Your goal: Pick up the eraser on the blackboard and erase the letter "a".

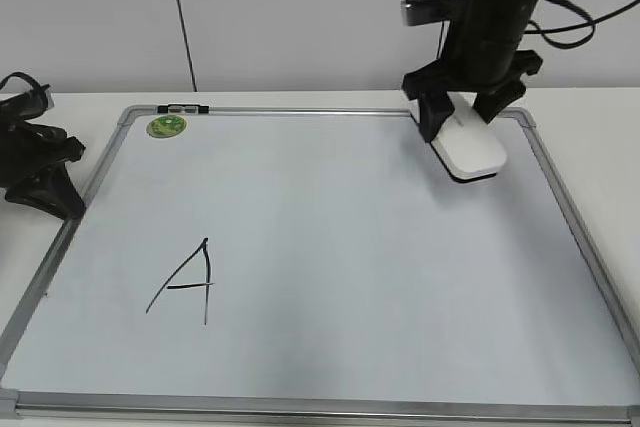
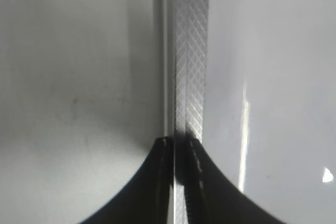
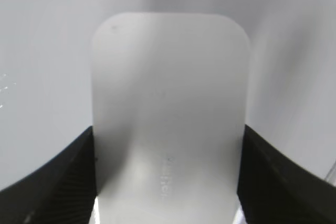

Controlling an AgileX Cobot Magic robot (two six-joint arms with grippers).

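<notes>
The white eraser (image 1: 472, 152) is at the far right corner of the blackboard (image 1: 350, 237), dark underside facing down. I cannot tell whether it touches the board. My right gripper (image 1: 460, 119) is shut on the eraser, one finger on each long side. In the right wrist view the eraser (image 3: 168, 93) fills the space between the jaws (image 3: 168, 182). No small letter "a" shows on the board. My left gripper (image 1: 55, 197) rests shut and empty beside the board's left frame, and its jaws (image 2: 178, 148) hang over the frame (image 2: 191, 51).
A large capital "A" (image 1: 190, 282) is drawn at the board's near left. A round green sticker (image 1: 167, 126) sits at its far left corner. The board lies on a white table (image 1: 600, 117) with a white wall behind.
</notes>
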